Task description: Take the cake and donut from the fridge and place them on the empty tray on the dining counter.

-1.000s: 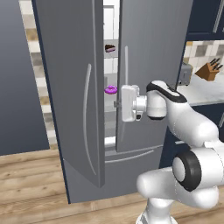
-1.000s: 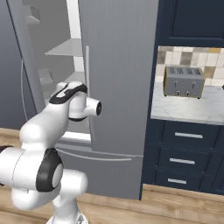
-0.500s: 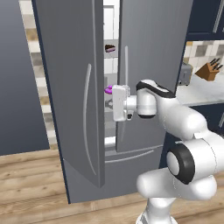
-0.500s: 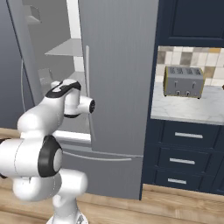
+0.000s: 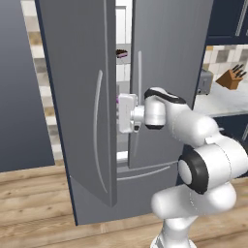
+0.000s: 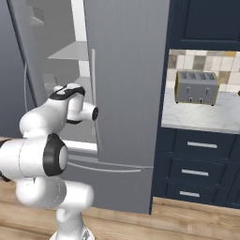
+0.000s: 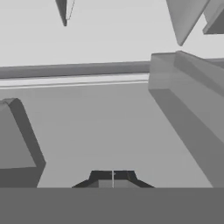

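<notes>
The grey fridge (image 5: 169, 72) has its left door (image 5: 82, 111) swung open and its right door closed. Through the gap, the dark cake (image 5: 122, 52) sits on an upper shelf. Lower down, a sliver of the purple donut (image 5: 117, 99) shows just left of my white hand (image 5: 127, 113), which reaches into the gap at that shelf's height. In the hand view my gripper (image 7: 113, 176) is shut with nothing between its tips, facing grey shelves (image 7: 78, 69) and the white inner wall. The tray and the dining counter are out of view.
Right of the fridge runs a marble worktop with a toaster (image 6: 197, 87) and a knife block (image 5: 233, 77), above navy drawers (image 6: 201, 168). The open door's edge stands close on my hand's left. Wooden floor (image 5: 34, 193) lies in front.
My hand has moved left and further into the gap between the fridge doors, and it now covers most of the donut. The gripper has stayed shut.
</notes>
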Available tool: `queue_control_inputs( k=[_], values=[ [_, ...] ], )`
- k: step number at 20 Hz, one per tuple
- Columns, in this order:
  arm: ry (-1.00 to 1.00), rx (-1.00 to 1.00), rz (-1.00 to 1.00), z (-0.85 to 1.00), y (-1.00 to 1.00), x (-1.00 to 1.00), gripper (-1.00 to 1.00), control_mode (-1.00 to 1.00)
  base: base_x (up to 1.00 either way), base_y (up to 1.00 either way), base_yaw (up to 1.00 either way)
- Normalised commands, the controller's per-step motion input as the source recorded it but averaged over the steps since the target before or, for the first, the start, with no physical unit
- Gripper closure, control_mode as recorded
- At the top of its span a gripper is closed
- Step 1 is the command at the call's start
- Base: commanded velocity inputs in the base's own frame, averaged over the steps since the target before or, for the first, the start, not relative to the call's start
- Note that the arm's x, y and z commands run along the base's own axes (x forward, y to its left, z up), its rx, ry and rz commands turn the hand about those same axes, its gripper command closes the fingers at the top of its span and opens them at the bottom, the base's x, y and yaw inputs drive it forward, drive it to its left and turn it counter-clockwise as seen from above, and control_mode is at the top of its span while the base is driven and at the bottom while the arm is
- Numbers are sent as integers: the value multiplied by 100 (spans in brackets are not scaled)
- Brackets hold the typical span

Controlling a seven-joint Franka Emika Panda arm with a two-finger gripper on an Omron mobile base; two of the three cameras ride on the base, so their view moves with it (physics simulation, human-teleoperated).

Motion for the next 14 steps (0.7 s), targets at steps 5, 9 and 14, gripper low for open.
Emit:
queue_control_inputs(
  k=[5,9,14],
  values=[
    [2,2,5,-7,41,0,100,-100,0,0,0],
    [19,-1,24,-7,100,-66,100,-100,0,0,0],
    [19,-6,19,-6,100,-53,100,-100,0,0,0]
  ],
)
